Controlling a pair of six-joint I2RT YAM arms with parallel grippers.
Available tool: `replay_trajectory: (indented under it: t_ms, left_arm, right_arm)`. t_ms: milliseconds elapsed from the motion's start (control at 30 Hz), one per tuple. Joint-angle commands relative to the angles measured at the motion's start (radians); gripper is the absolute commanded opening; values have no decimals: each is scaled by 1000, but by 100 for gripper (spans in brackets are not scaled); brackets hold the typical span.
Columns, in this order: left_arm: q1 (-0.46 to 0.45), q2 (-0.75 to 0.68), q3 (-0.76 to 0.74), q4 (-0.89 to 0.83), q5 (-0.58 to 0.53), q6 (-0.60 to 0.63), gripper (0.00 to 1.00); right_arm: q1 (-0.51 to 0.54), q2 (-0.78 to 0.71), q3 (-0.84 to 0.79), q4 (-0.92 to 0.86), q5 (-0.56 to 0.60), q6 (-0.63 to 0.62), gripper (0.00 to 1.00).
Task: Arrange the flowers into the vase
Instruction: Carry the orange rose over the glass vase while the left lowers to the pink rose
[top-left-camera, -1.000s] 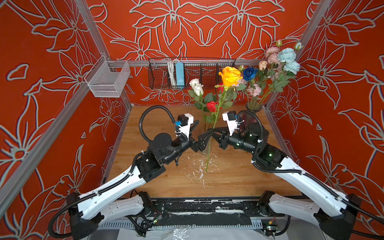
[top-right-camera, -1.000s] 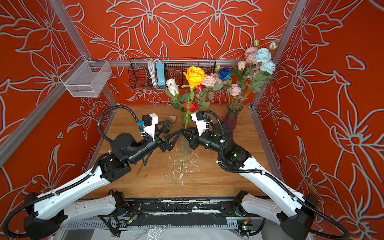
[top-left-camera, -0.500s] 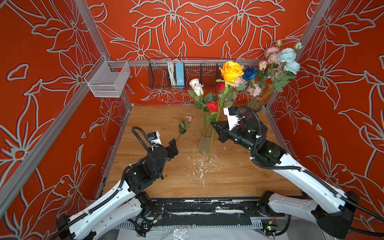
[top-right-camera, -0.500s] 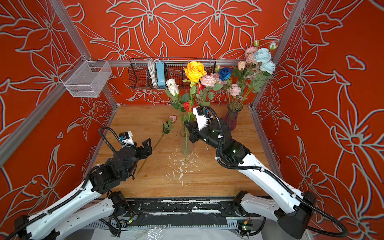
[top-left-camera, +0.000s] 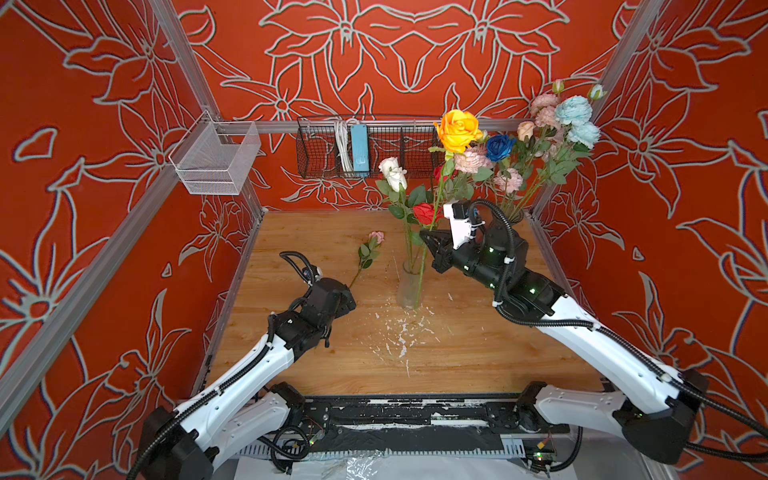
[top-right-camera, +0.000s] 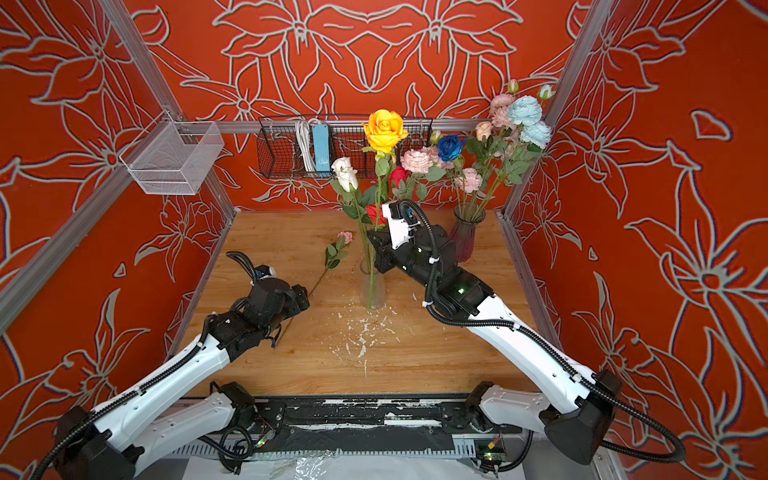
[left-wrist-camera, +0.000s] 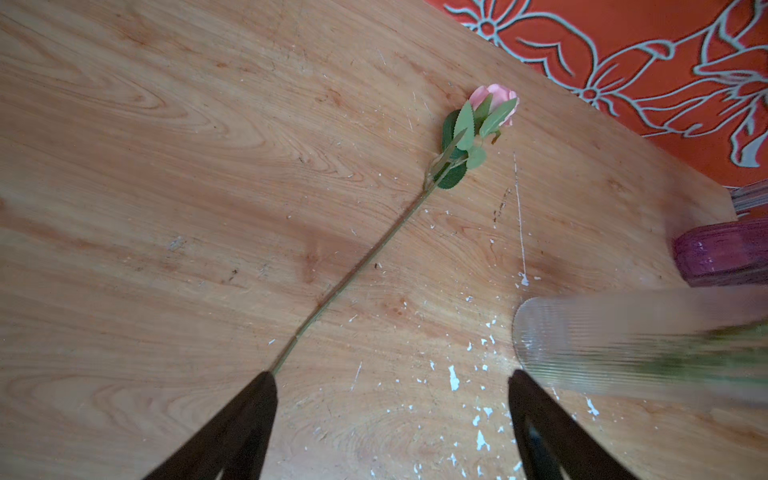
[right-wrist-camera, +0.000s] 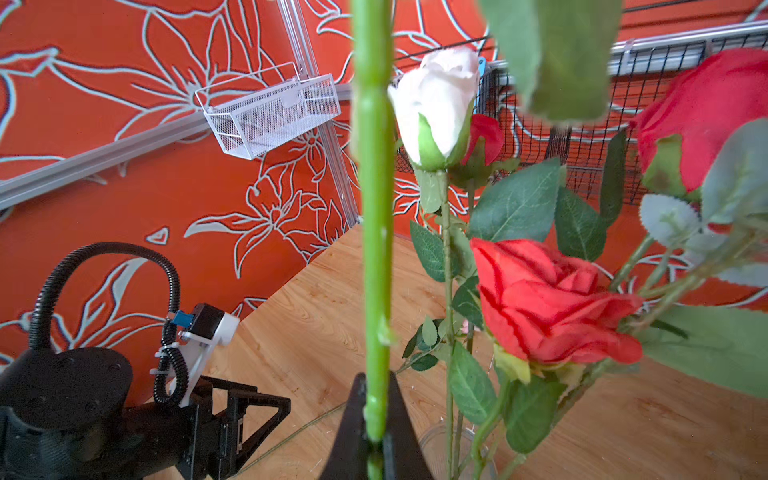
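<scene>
We found the right claw (top-left-camera: 424, 237) clamped on the yellow rose (top-left-camera: 457, 129) stem above the clear vase (top-left-camera: 409, 289), frame centre. The left claw (left-wrist-camera: 390, 380) stood wide over the pink rose (left-wrist-camera: 494, 104) on the worktop (top-left-camera: 457, 357).

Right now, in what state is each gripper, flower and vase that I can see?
left gripper: open, over the lower stem of the pink rose.
right gripper: shut on the stem of the yellow rose.
yellow rose: held upright at the clear vase.
pink rose: flat on the table, not held.
clear vase: upright, holding a white rose and a red rose.
purple vase: upright, full of flowers.
</scene>
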Motion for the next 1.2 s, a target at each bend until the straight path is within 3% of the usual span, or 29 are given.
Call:
replay_trajectory:
  t_ms: [0,400,767,1033,1167]
  left_arm:
    - [38,57,67,-6,61,1,87]
    - [114,183,99,-62,142,-28,87]
    - [119,95,-74,31,187,-122,87]
    - [120,234,144,10,176,24,87]
    - [125,300,164,3,216,35,87]
  right_arm:
    - [-27,-2,66,17,11,-39,0]
    - [-154,7,109,40,-46,-28,0]
    - [-223,93,175,47,-107,15,0]
    - [-223,85,181,41,-130,35,0]
    - [-223,83,192,26,-132,42,0]
